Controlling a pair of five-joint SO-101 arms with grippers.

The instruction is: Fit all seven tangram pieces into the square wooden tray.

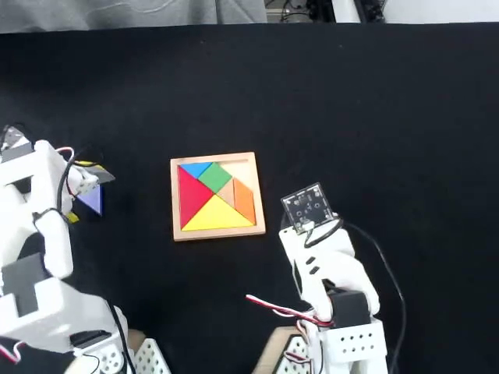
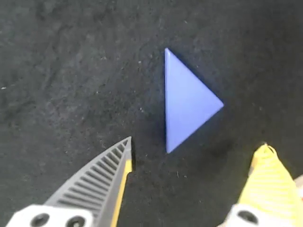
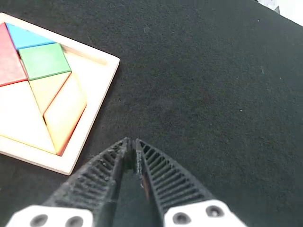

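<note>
Nearest the arms' bases, the right tool [image 3: 130,142] is resting low over the black counter [image 1: 374,117], just beside the right rim of the square wooden tray [image 1: 218,233]. Its jaws are pressing together and gripping nothing.

Off to the left, the left tool [image 2: 197,143] is hovering above the counter with its jaws spread wide, one grey and one yellow, and it is holding nothing either. The blue triangle [image 2: 187,101] is lying flat on the cloth a little ahead of the gap between the jaws, touching neither of them. This piece is sitting well apart from the tray, on its left.

Further out, at the middle of the counter, the tray is carrying six pieces lying flush:
- a large red triangle [image 1: 189,199] on the left
- a large yellow triangle [image 1: 214,216] along the near edge
- a small light blue triangle [image 1: 195,168] at the far left corner
- a green square [image 1: 215,177] beside it
- a tan triangle [image 1: 226,192] under the square
- an orange parallelogram [image 1: 245,200] against the right wall

A triangular patch of bare wood [image 1: 243,168] is showing in the far right corner.

The job is looking nearly done, with six of seven pieces seated. What seems to be remaining is gripping the blue triangle, carrying it across and turning it to fit that corner.
</note>
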